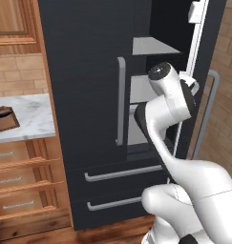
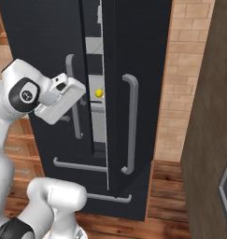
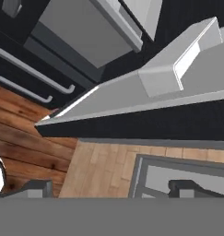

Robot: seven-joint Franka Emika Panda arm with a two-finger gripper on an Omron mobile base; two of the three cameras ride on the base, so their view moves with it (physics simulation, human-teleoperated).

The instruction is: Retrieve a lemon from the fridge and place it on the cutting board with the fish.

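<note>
The fridge (image 1: 89,95) is a tall black French-door unit with long grey bar handles and two lower drawers, set between brown wooden cabinets and a brick wall. Its left door is shut and its right door (image 2: 133,93) stands partly open, leaving a narrow gap through which grey inner shelves (image 1: 153,46) show.

The lemon (image 2: 99,93) is a small, bright yellow, roundish fruit, seen in the right base view through that gap, sitting on a shelf inside the fridge at about mid height (it looks tiny beside the door handle).

The cutting board (image 1: 4,119) is dark brown wood, lying on the white marble bench (image 1: 31,114) to the left of the fridge; just one end of it shows at the edge of the left base view, and what lies on it cannot be made out.

The white arm reaches up in front of the fridge, its hand at the door gap near shelf height. In the hand view the two dark tips of the pincer (image 3: 111,189) stand well apart at the bottom, with nothing between them, so it is open and empty. Beyond them lie the grey door bins (image 3: 178,73), the drawer handles (image 3: 35,73) and the wooden floor (image 3: 99,166).
</note>
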